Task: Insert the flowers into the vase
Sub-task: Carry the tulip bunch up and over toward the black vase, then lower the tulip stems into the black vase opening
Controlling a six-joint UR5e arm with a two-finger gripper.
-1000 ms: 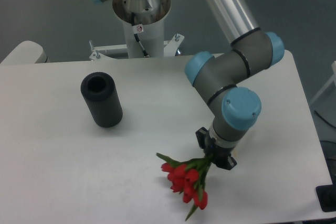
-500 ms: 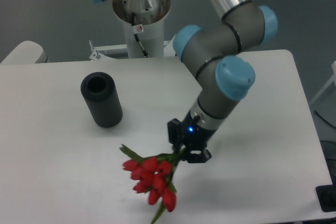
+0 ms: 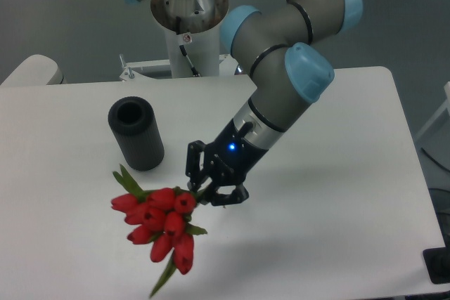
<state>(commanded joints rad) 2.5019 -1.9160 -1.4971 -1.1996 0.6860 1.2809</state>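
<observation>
Gripper [image 3: 208, 190]: black two-finger tool at the end of the arm, clamped on the stem end of the flowers. Fingers closed in narrow around the stems; a small blue light glows on the wrist just behind it.
Flowers [image 3: 161, 223]: red tulip buds w/ green leaves, held by the stems, heads hanging out to the lower left of the gripper. Bunch looks lifted off the table, buds pointing down-left, one leaf sticking up at the upper left, another trailing down at the bottom. Can't tell for sure whether the lowest leaf tip touches the surface.
Vase [image 3: 136, 133]: matte black cylinder, upright on the table, round hole at top facing up and open. Stands up and left of the bunch, near it but apart; top leaf tip comes close to the vase's base, no contact as far as I can see.
Arm [image 3: 281, 96]: grey links w/ light-blue joint caps, comes down from the upper right and reaches left-down across the table toward mid-front. Wrist sits right of the vase, between vase and the table's right half.
Table [image 3: 337, 194]: white top, rounded corners; vase on its left half, gripper + flowers over the front-centre.
Pedestal [image 3: 190, 40]: white column of the robot base, behind the table's far edge, centre-left.
</observation>
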